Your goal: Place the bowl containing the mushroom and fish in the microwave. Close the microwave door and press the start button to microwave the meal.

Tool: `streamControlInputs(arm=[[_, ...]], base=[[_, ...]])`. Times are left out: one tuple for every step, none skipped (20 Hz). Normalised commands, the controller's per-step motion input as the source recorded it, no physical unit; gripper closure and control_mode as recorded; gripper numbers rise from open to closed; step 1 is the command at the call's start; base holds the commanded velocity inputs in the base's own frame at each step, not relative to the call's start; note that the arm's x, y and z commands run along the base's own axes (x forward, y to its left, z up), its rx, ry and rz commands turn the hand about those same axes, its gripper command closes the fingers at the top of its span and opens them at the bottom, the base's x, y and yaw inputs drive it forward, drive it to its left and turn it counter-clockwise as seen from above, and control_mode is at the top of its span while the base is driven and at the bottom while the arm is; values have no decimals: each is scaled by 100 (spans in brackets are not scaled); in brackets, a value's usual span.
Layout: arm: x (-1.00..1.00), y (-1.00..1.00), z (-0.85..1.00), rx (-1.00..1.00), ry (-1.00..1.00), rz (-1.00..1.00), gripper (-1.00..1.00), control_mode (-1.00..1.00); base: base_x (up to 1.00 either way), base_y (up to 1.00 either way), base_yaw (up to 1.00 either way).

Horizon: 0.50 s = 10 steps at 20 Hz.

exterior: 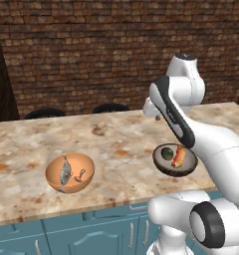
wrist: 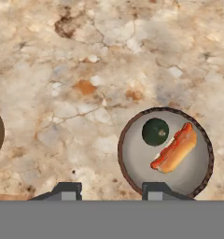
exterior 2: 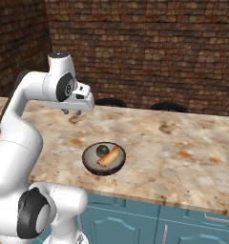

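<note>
The orange-tan bowl [exterior: 70, 173] sits near the counter's front edge, left of the arm. In it lie the slim grey fish [exterior: 66, 170] and the tiny brown mushroom [exterior: 81, 174]. My gripper [exterior: 157, 117] [exterior 2: 71, 112] hangs above the marble counter, well to the right of that bowl and just left of the dark bowl. It is open in the hand view [wrist: 111, 191], and mostly bare counter shows between its fingertips [wrist: 67, 190]. The microwave and its door are out of view.
A smaller dark brown bowl [exterior: 175, 160] [exterior 2: 104, 158] [wrist: 165, 152] holds a green item and a red-orange hot dog, just below my hand. Two dark chair backs [exterior: 110, 107] stand behind the counter before a brick wall. Teal cabinets [exterior: 91, 234] run under the front edge.
</note>
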Motion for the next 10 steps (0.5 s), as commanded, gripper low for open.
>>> streamControlInputs(arm=[[0,0,-1,0,0,0,-100,-100],[0,3,-21,0,0,0,-100,-100],[0,23,-31,-1,0,0,-100,-100],[-3,37,-37,-3,0,0,-100,-100],[-19,46,-47,-2,-6,0,-100,-100],[-29,52,-49,-1,-14,-1,-100,-100],[-35,55,-47,0,-22,-2,-100,-100],[-36,56,-46,0,-25,-3,-100,-100],[-32,54,-46,0,-26,-4,-100,-100],[-32,61,-52,0,-29,-7,-100,-100]], base=[[0,0,0],[0,0,0],[0,0,0],[0,0,0],[0,0,0],[0,0,0],[0,0,0],[0,0,0],[0,0,0],[0,0,0]])
